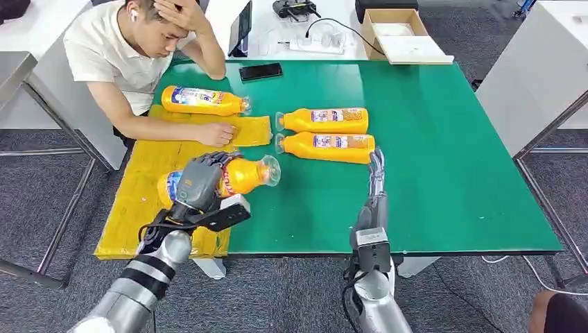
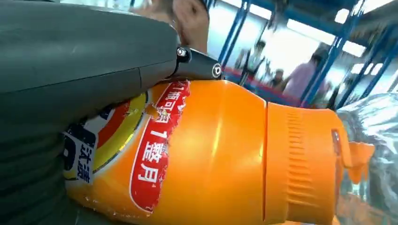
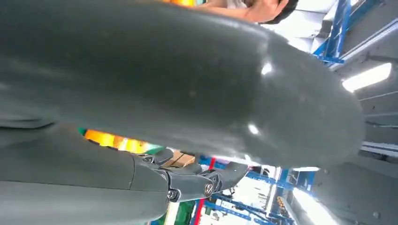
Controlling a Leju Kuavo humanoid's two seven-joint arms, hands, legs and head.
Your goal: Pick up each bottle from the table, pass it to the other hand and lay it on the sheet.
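Observation:
My left hand [image 1: 200, 182] grips an orange bottle [image 1: 244, 175] with a clear cap, lying sideways over the right edge of the yellow sheet [image 1: 142, 187]. The left wrist view shows that bottle [image 2: 220, 154] close up, my thumb [image 2: 84, 56] across its label. Another orange bottle [image 1: 204, 101] lies at the sheet's far end. Two more orange bottles [image 1: 326, 120] [image 1: 329, 147] lie side by side on the green table [image 1: 430, 159]. My right hand [image 1: 376, 173] holds nothing, its fingers stretched out just short of the nearer of the two; its dark fingers [image 3: 197, 180] appear in the right wrist view.
A person sits at the table's far left, a forearm and hand [image 1: 215, 133] resting on the sheet. A black phone [image 1: 261, 71] lies at the table's far edge. Behind it stand a cardboard box [image 1: 399, 35] and a power strip [image 1: 315, 43]. White cabinets flank the table.

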